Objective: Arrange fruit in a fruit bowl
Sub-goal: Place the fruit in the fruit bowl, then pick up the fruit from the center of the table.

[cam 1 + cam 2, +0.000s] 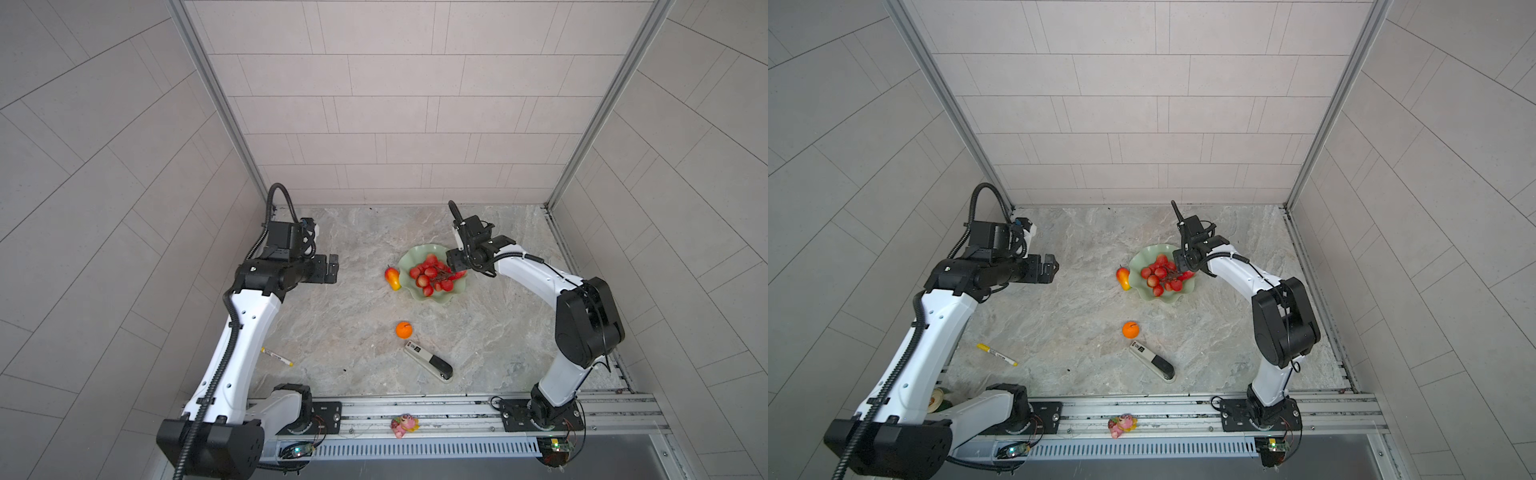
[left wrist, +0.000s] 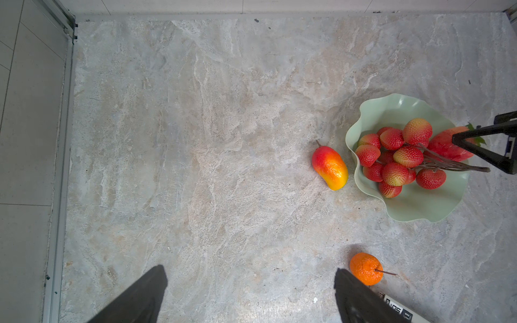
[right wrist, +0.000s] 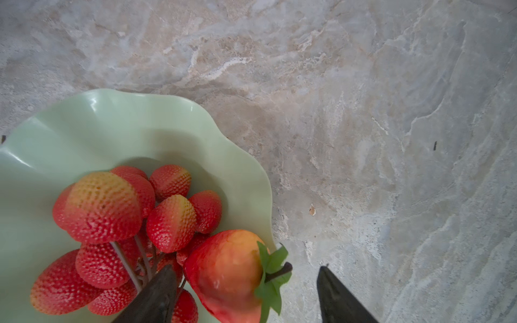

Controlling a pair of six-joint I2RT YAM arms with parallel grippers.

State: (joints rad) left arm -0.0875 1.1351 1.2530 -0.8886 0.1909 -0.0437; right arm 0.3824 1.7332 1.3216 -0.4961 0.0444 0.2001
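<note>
Both top views: glossy strawberry (image 1: 459,274) at wavy bowl's (image 1: 434,298) 3 o'clock rim, right gripper (image 3: 244,268) spread around it; left gripper (image 2: 250,270) gapes above open marble (image 1: 353,249) at 9 o'clock.

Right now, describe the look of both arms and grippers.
The left arm and right arm: white shells, black joint housings. A ribbed black conduit runs along the left, thinner black cables along the right. The left gripper and right gripper: black tapering fingers.
</note>
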